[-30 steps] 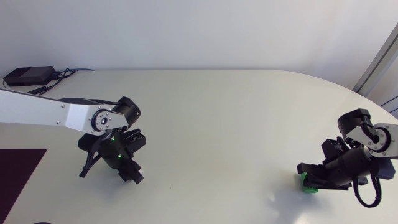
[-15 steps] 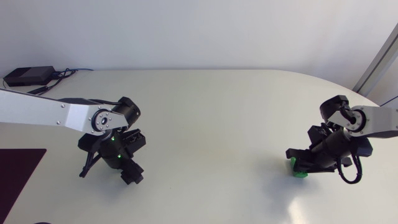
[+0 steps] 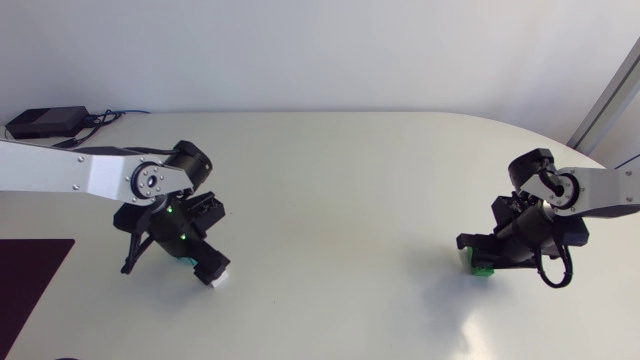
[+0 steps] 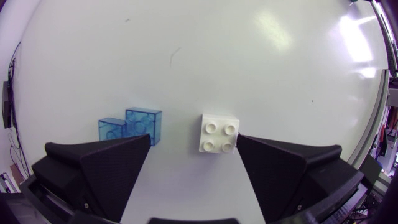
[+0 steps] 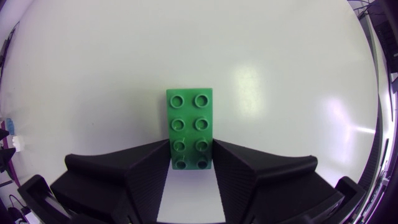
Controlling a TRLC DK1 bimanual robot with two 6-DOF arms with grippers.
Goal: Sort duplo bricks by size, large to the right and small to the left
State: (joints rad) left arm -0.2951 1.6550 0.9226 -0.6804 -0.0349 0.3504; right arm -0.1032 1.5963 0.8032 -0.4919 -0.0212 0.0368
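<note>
**Left claw wide open by the small bricks, right claw pinching the big green one**

So the left claw [image 4: 193,146] has its two wedge fingers spread wide apart with nothing gripped. Between them it's just bare white table [image 3: 330,200] and a small white brick [image 4: 219,133]. The brick has four studs on top and sits flat on the table right at the tip of one finger, on its inner side. It looks like it's touching that tip or very nearly, but I honestly can't tell which.

At the tip of the other finger there are two clear blue bricks [image 4: 129,126] pressed up against each other. One of them stands taller than the other, and the taller one is the one closer to the gap between the fingers. The white and blue bricks are apart from each other, with open table between them just ahead of the claw.

From above, the white brick pokes out just past the left claw's tip, and the blue ones are mostly hidden under it.

The right claw [image 5: 191,155] is well apart from all that, over on the other side of the table. It's clamped on a large green brick [image 5: 189,124] with eight studs in two rows. Both fingers press on its long sides at the near end. The rest of the brick sticks out straight ahead of the fingertips, studs up.
</note>
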